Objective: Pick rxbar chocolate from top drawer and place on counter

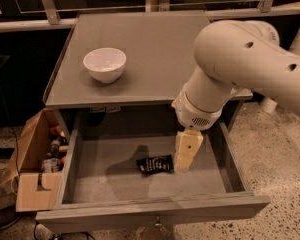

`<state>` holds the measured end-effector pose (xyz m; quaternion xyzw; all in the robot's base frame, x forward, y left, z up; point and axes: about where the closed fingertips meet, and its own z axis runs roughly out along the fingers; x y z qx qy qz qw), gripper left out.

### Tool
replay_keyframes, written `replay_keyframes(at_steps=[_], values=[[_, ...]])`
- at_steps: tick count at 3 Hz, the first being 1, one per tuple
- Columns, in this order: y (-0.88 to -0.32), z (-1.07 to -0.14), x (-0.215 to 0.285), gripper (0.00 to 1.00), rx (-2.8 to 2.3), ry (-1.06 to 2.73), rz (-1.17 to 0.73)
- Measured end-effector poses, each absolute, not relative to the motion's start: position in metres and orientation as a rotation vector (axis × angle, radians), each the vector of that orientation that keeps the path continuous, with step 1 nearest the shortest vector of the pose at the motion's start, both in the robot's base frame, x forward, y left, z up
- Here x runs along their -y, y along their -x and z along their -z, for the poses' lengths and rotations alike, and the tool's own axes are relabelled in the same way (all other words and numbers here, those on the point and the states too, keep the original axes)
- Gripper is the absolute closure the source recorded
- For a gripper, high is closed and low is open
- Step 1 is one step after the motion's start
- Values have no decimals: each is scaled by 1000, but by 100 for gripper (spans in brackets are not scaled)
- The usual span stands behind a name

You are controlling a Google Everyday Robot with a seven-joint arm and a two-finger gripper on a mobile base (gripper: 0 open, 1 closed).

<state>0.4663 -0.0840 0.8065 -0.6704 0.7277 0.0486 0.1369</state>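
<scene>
The rxbar chocolate (155,164), a small flat black wrapper with white lettering, lies on the grey bottom of the open top drawer (115,184), near its middle. My gripper (184,160) hangs down into the drawer from the big cream arm, its tip just right of the bar and close to it. The counter (155,49) is the flat grey cabinet top above the drawer.
A white bowl (105,64) stands on the left part of the counter. An open cardboard box (32,171) with small items sits on the floor left of the cabinet. Speckled floor lies to the right. The arm's bulk overhangs the counter's right side.
</scene>
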Motion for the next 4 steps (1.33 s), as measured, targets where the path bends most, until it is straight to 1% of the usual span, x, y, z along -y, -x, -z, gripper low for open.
replay_keyframes(at_steps=[1, 2, 3, 4], values=[[-468, -789, 74, 0, -2103, 1962, -148], [-469, -770, 70, 0, -2129, 1966, -193], [-469, -770, 70, 0, -2129, 1966, -193], [-471, -751, 59, 0, -2118, 1995, -201]])
